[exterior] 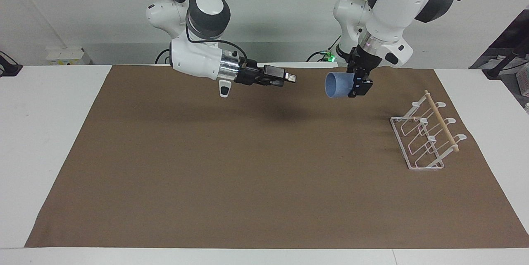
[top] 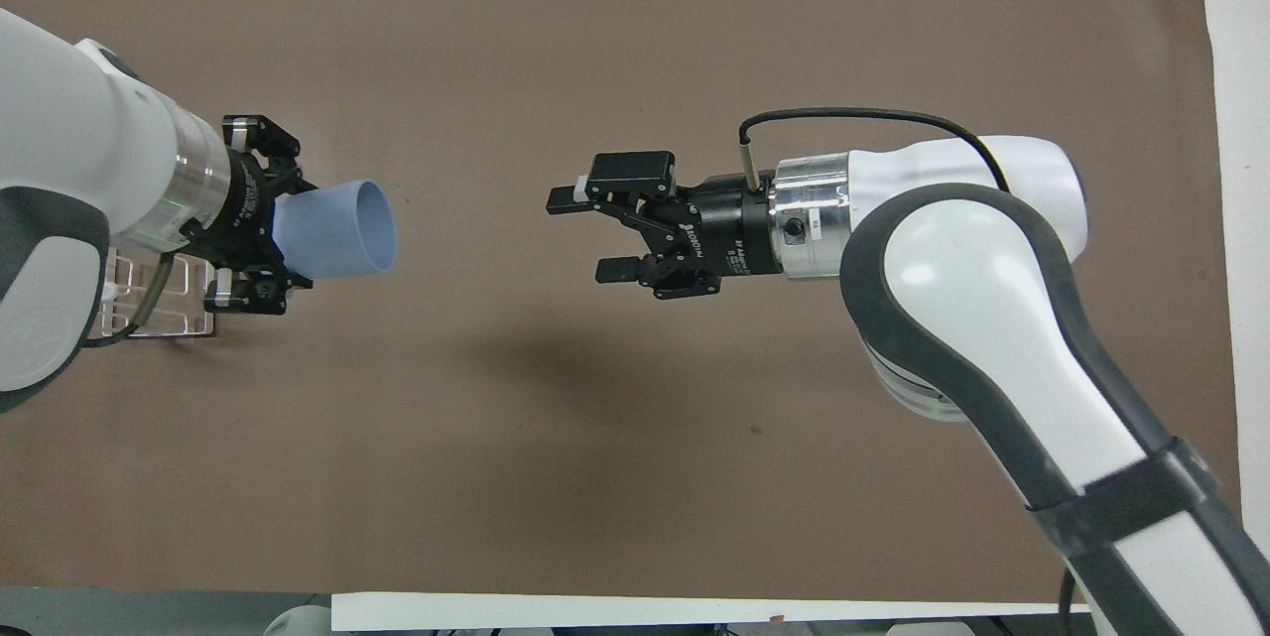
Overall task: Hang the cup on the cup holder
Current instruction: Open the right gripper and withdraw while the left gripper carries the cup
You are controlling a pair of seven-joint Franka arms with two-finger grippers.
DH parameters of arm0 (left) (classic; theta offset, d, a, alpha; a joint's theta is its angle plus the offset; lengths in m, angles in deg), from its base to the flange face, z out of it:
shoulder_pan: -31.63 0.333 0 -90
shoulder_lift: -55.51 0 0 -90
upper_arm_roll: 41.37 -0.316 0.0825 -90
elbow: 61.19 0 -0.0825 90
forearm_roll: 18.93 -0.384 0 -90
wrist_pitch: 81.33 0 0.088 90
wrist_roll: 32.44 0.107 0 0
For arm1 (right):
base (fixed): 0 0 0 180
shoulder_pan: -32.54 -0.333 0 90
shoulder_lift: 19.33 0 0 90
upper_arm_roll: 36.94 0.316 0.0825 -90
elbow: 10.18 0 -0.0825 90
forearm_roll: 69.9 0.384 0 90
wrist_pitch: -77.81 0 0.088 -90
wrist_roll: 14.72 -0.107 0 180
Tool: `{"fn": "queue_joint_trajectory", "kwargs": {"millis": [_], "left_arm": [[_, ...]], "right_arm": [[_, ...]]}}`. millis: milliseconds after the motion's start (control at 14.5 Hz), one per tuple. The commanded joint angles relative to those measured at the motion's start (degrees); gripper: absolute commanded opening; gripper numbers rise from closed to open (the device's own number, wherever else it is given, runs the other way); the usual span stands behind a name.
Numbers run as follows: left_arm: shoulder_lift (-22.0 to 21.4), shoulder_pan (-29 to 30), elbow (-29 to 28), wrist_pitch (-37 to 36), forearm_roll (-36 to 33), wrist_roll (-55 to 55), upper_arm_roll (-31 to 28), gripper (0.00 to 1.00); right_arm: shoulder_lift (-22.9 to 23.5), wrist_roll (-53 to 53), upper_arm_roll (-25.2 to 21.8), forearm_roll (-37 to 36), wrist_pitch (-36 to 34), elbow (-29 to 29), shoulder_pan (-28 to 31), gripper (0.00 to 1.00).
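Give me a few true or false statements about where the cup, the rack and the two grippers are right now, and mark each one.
1. The left gripper holds the cup in the air. True.
2. The right gripper is shut on the cup's rim. False: it is open, empty and apart from the cup.
3. The cup hangs on the cup holder. False: the holder is bare.
4. The cup holder stands on the brown mat toward the left arm's end of the table. True.
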Motion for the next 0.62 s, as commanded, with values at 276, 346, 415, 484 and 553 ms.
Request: {"fn": "queue_joint_trajectory", "kwargs": {"millis": [276, 346, 415, 484, 553], "left_arm": [[-1.08, 6.42, -0.51, -4.59, -24.17, 8.80, 0.25, 0.24], [-0.90, 7.21, -0.51, -3.71, -27.42, 10.04, 0.25, 0.24], [-0.90, 8.00, -0.60, -2.31, -30.33, 10.22, 0.25, 0.24], [-0.64, 8.62, -0.77, -1.17, -33.23, 10.23, 0.25, 0.24], [-0.20, 8.89, -1.03, -0.98, -36.22, 10.23, 0.25, 0.24]], "right_arm": [[-6.19, 0.54, 0.31, -24.28, -6.86, 0.60, 9.56, 0.99], [-6.55, 0.63, 0.31, -27.96, -7.48, 0.60, 10.80, 0.99], [-7.24, 0.63, 0.31, -32.52, -7.83, 0.60, 11.85, 0.99], [-7.77, 0.80, 0.31, -37.61, -8.36, 0.25, 13.26, 0.99], [-8.82, 0.89, 0.22, -41.23, -10.02, -0.10, 14.31, 0.99]]}}
